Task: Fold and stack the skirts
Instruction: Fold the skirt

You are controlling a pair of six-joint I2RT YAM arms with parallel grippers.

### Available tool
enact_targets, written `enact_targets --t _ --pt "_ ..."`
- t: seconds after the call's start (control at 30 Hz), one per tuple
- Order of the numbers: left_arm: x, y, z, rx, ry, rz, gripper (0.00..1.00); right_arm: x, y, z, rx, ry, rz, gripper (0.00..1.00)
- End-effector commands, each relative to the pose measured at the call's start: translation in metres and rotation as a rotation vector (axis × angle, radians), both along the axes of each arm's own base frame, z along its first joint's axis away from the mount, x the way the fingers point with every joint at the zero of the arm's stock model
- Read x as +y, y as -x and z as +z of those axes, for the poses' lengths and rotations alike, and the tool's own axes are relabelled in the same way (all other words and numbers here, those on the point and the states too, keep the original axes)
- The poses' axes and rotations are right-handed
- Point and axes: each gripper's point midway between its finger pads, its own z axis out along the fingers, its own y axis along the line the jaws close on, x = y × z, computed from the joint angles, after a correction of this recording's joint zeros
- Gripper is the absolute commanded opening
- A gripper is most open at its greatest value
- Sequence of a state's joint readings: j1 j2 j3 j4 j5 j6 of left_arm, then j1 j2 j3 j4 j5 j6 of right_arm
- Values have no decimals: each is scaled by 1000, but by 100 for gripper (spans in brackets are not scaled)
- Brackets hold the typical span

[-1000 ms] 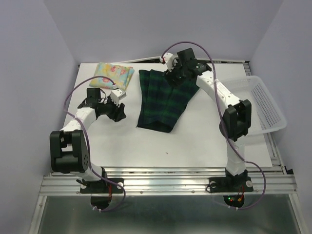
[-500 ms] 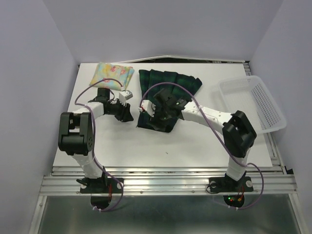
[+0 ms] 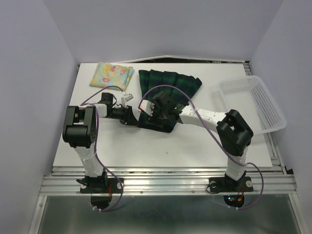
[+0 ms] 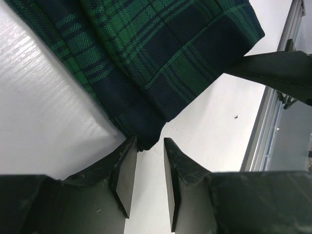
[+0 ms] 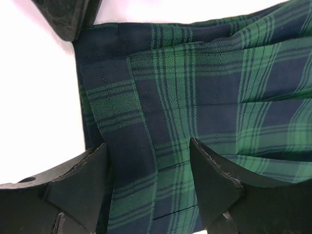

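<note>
The dark green-and-navy plaid skirt (image 3: 171,83) lies folded lengthwise mid-table, its narrow end nearest me. My left gripper (image 3: 133,117) lies low on the table at that end's left corner. In the left wrist view the gripper (image 4: 148,142) is open with a narrow gap, and the plaid corner (image 4: 146,136) sits just at the fingertips, not pinched. My right gripper (image 3: 152,118) is open over the same end. In the right wrist view the gripper (image 5: 147,145) has its jaws wide apart over the plaid cloth (image 5: 219,73). The pale yellow flower-print skirt (image 3: 112,74) lies folded at the far left.
A white mesh basket (image 3: 253,100) stands at the right table edge. The two grippers are close together; a left fingertip (image 5: 68,19) shows in the right wrist view. The table's metal front rail (image 4: 273,122) runs nearby.
My right arm has swung from the plaid skirt's far end down to its near end. My left gripper has moved right to the skirt's near-left corner. The skirt's far end now lies uncovered.
</note>
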State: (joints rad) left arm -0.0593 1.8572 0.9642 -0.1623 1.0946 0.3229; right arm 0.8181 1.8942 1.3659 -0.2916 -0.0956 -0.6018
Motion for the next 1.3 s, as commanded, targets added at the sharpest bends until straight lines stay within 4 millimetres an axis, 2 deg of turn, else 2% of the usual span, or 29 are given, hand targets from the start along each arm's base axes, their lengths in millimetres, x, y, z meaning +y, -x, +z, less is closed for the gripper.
enact_targets --t 0.0,0.07,0.2,0.33,0.43,0.47,0.53,0.73,0.8,0.83,0.97,1.07,1.27 --pt "-8 -1 6 21 48 8 39 11 -4 2 -89 15 72 70" --pt "-6 -5 -1 40 32 37 39 3 2 -14 -82 64 114 70" --pt "-3 -7 -14 84 3 79 36 3 13 -22 -93 96 164 70" --pt "-2 -6 -24 130 -12 110 33 0 10 -32 -138 135 176 69" --pt "-1 -6 -29 146 -19 121 31 -2 3 -40 -172 149 162 61" --pt "-1 -5 -30 154 -20 126 30 -5 -1 -40 -184 157 130 54" --pt "1 -4 -33 155 -37 134 29 -1 -7 -35 -193 132 90 45" --pt "2 -4 -40 180 -49 147 26 6 -7 -17 -161 92 53 46" --pt "1 -4 -40 190 -49 149 24 6 -6 -15 -153 91 53 43" --pt "1 -4 -41 190 -51 151 24 5 -6 -15 -155 93 55 30" --pt "0 -2 -43 199 -62 153 23 10 -8 -9 -140 57 15 1" --pt "0 -6 -43 189 -58 164 23 19 -8 -2 -108 1 -17 1" --pt "-1 -4 -47 222 -56 176 21 27 -7 -5 -56 -43 -66 1"
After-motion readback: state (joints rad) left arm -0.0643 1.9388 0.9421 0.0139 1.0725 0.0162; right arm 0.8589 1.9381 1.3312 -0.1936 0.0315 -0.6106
